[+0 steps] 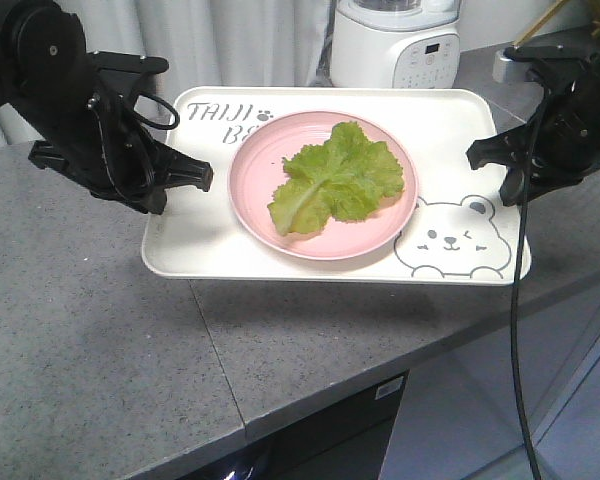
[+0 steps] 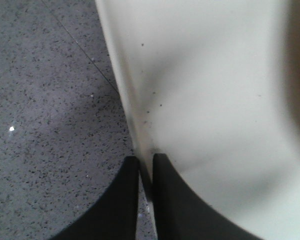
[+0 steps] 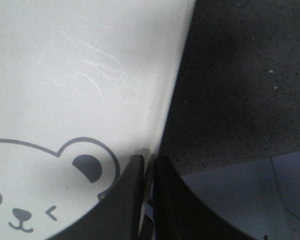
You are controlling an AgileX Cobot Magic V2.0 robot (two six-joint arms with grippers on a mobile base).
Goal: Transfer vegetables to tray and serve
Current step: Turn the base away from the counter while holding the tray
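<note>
The left gripper (image 1: 202, 176) reaches in from the left over the grey speckled countertop (image 1: 80, 350). Its black fingers are clenched on the left rim of the tray (image 1: 450, 130). In the left wrist view this gripper (image 2: 146, 167) has one finger (image 2: 125, 200) on the outer side of the rim and the other on the inner side, with the thin cream edge of the tray (image 2: 215, 100) pinched between them.

The tray is cream and rectangular with rounded corners, and grey "TAIJI" lettering (image 1: 225, 113) runs along its far left part. A shadow lies on the countertop under its near edge, and its near right corner reaches out past the counter's front edge. A round pink plate (image 1: 250, 190) sits on the middle of the tray. The lettuce leaf (image 1: 340, 180) lies flat on that plate, ruffled and bright green, with its paler rib pointing toward the near left. To the right of the plate, the winking bear drawing (image 1: 450, 240) fills the tray's near right corner.

Behind the tray stands a white kitchen appliance (image 1: 395, 45) with a button panel.

At the far right, the right gripper (image 1: 478, 156) is closed on the tray's right rim, level with the plate. The right wrist view confirms it: the gripper (image 3: 147, 165) clamps the edge of the tray (image 3: 90, 75) just beside the bear's ear (image 3: 87, 165). A black cable (image 1: 513, 350) hangs down below this arm.
</note>
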